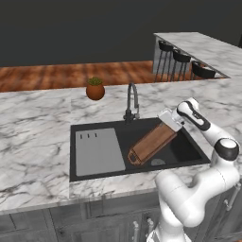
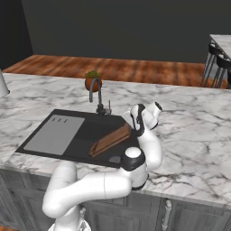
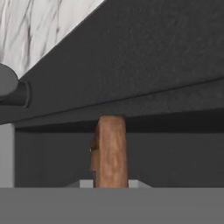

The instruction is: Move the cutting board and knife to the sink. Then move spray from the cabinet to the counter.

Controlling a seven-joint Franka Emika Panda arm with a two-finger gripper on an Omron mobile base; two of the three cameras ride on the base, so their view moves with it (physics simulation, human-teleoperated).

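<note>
One cutting board [image 1: 152,142] tilted in sink [image 1: 94,175]; apparently unlabelled.

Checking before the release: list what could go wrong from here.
1. The cutting board slopes into the sink, its upper end in the gripper; let go, it may slide or drop hard onto the basin floor.
2. The faucet stands close behind the hand; lifting out carelessly could clip it.
3. The jaws grip only one end, so the board may pivot.

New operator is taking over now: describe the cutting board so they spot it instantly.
Find the dark sink set in the marble counter, below the faucet. The cutting board leans inside its right basin, held by the gripper: the one reddish-brown wooden slab there.
</note>
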